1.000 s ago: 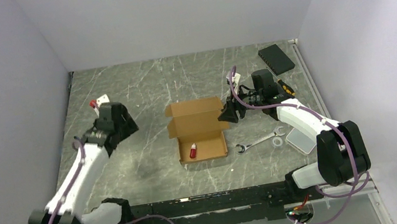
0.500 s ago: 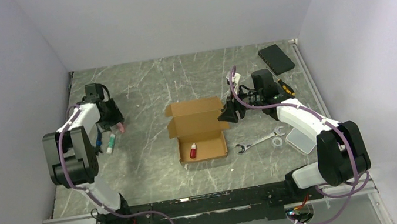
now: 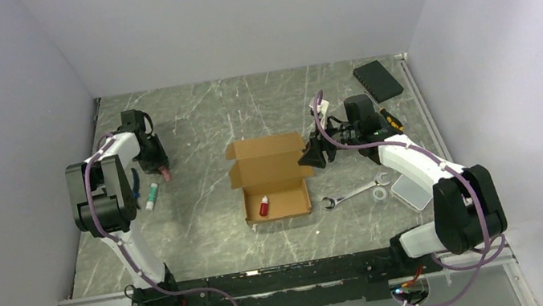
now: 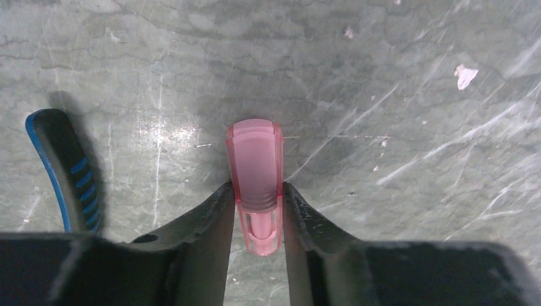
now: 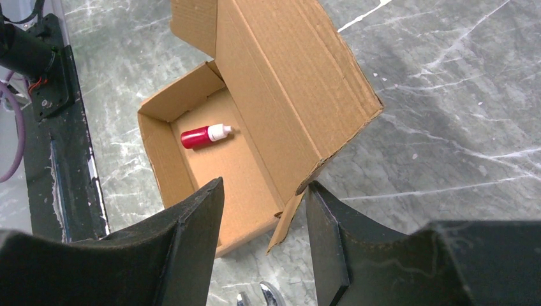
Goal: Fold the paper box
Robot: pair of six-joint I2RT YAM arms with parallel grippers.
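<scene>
Top external, me: the paper box (image 3: 269, 178) lay open at mid-table (image 3: 192, 132). Its tray was toward the arms and its lid leaned back on the far side. Long axis and hinge crease ran left to right. A red bottle (image 3: 264, 205) lay inside the tray.

R.: Which arm was nearer?

Me: The right arm (image 3: 407, 161), plainly. The right jaws were at the lid's right end. In the right wrist view they stood apart, gripping nothing. The lid's small side flap (image 5: 286, 223) hung in the gap, close to one finger; whether it touched, I could not tell. The tray lay ahead of and below them.

R.: And the left?

Me: The left arm (image 3: 100, 199) was well apart from the box, by the left wall. The left jaws were clamped on a pink translucent piece (image 4: 255, 182). A blue-striped black handle (image 4: 60, 166) lay beside it and a green-capped marker (image 3: 152, 195) was near.

R.: Obstacles?

Me: A wrench (image 3: 354, 192) and a clear plastic case (image 3: 410, 191) lay right of the tray, and a black pad (image 3: 378, 80) sat in the far right corner. None stood between jaws and lid. My judgement: the lid had to swing toward the arms, over the tray, so the right jaws needed to close on or push that flap end. The bottle lay low and looked unlikely to block.
</scene>
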